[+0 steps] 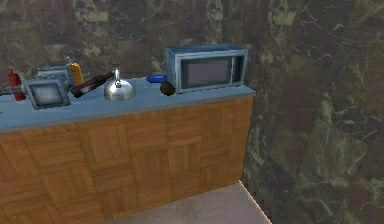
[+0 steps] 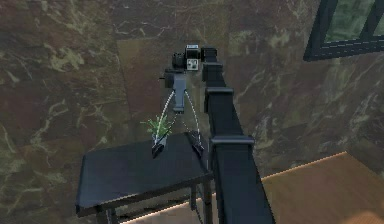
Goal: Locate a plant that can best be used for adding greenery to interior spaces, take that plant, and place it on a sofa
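Closest to the robot's body, on the arm side view, the dark square arm bar [image 2: 232,150] rises from the bottom edge and reaches out above a dark flat-topped table [image 2: 120,180] with thin legs. I judge it is stretched so because the wanted thing stands toward the table's far edge. At the bar's end sit two small white squares with black marks [image 2: 187,60], and left of them the gripper [image 2: 178,148], its two thin fingers pointing down to the tabletop. Just beside one finger is a small wispy green plant [image 2: 155,127], most likely the greenery that the task asks for. It rests on the table and the fingers are spread open, so the gripper holds nothing. Behind stands a brown marbled wall [image 2: 60,70], with a dark-framed window [image 2: 350,32] at the upper right.

On the forward view, a counter with wooden parquet front and grey-blue top [image 1: 120,150] carries kitchen things, probably kept there to be at hand for cooking: a shiny metal kettle [image 1: 118,89], a small blue bowl [image 1: 155,78] and, farther back, a silver microwave oven [image 1: 207,68]. The taking step seems in hand; carrying the plant to a sofa comes after.
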